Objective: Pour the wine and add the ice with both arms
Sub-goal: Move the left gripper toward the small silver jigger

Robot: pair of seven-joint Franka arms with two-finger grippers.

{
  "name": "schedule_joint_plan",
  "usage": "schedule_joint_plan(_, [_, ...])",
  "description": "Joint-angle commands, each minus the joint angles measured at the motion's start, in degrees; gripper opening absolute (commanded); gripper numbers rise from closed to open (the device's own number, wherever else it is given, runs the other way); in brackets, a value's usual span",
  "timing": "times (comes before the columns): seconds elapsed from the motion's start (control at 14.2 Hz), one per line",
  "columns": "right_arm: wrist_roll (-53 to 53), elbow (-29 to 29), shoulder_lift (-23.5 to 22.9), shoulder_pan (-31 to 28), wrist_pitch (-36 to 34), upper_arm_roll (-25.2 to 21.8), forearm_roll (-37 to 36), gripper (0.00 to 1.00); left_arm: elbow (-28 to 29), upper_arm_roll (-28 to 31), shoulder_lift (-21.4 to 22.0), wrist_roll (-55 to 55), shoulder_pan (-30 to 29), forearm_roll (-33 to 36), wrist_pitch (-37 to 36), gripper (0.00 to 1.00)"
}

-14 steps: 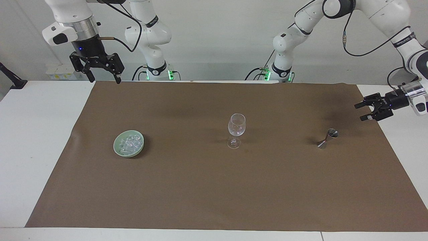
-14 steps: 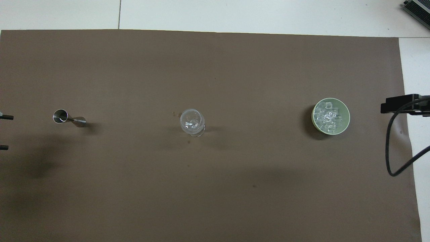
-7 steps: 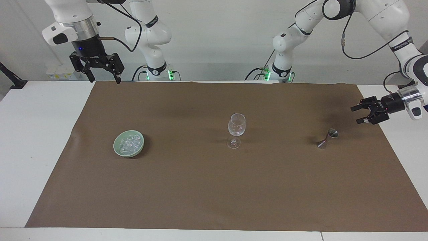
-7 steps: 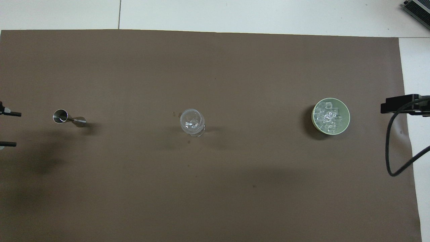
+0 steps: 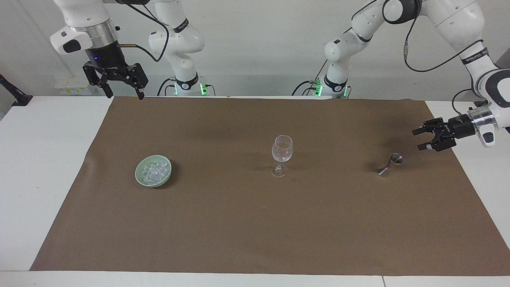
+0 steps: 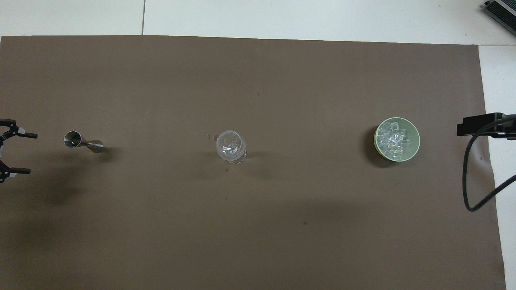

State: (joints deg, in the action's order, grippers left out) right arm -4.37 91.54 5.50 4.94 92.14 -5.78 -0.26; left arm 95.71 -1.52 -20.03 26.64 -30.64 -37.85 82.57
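While overhead shows only left claw (image 6: pixel 27 153) spread empty, facing shows right claw (image 5: pixel 124 95) spread empty.

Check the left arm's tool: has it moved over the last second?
Yes. The left tool, open, has come in over the brown mat toward the steel jigger, which stands where it was; it does not touch it.

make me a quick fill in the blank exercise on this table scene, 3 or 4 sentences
1. The clear ice chunks lie in a pale green round ____.
2. The clear stemmed wine glass stands on the brown ____.
3. The left gripper, jaws ____, hangs beside the small steel hourglass-shaped jigger.
4. The right gripper, open and holding nothing, hangs over the mat's edge at the ____ arm's end of the table.

Missing words: bowl; mat; open; right
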Motion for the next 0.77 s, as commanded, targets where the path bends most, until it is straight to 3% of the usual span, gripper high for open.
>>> schedule_joint_plan(0.0, [1.0,0.2,0.3,-0.4,-0.3,0.2,1.0,1.0,1.9,0.6,1.0,0.6,0.7,-1.2,1.3,1.0])
schedule_joint_plan(0.49, [1.0,0.2,0.3,-0.4,-0.3,0.2,1.0,1.0,4.1,0.6,1.6,0.7,0.8,-1.6,2.3,1.0])
schedule_joint_plan(0.7, [1.1,0.3,0.3,-0.4,-0.4,0.2,1.0,1.0,4.5,0.6,-0.8,0.7,-0.6,-4.4,1.1,1.0])
